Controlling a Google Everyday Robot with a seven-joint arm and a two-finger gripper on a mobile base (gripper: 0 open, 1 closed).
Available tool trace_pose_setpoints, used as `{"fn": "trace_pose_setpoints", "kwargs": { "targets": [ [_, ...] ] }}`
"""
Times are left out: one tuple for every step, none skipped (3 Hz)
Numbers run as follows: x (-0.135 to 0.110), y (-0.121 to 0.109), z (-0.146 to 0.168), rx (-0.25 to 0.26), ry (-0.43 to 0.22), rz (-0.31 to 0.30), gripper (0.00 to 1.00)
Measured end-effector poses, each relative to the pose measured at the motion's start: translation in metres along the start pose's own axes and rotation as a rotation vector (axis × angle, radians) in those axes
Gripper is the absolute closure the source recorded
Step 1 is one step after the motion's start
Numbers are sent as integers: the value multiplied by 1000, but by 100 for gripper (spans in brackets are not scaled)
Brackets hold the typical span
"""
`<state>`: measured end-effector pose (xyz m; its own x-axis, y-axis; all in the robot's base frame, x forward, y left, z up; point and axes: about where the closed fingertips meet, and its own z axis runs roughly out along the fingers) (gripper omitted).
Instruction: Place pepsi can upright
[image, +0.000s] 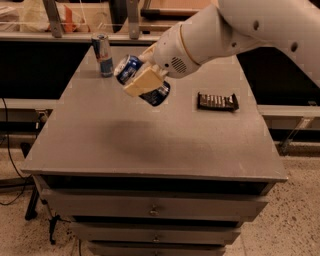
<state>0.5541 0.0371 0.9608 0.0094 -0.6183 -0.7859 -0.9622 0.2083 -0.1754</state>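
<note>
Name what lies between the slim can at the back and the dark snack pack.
In the camera view, the gripper holds the tilted pepsi can in that stretch, over the table.

The gripper (143, 80), above the table's (150, 145) matt grey top, clamps its dull cream pads on the pepsi can (128, 67), glossy blue metal with silver ends. The arm (250, 30) looks smooth white plastic. The slim can (102, 56) gleams metallic.
</note>
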Motion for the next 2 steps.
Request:
{"fn": "trace_pose_setpoints", "kwargs": {
  "targets": [
    [-15, -2, 3, -13, -243, 48, 100],
    [-29, -1, 6, -43, -414, 77, 100]
  ]
}}
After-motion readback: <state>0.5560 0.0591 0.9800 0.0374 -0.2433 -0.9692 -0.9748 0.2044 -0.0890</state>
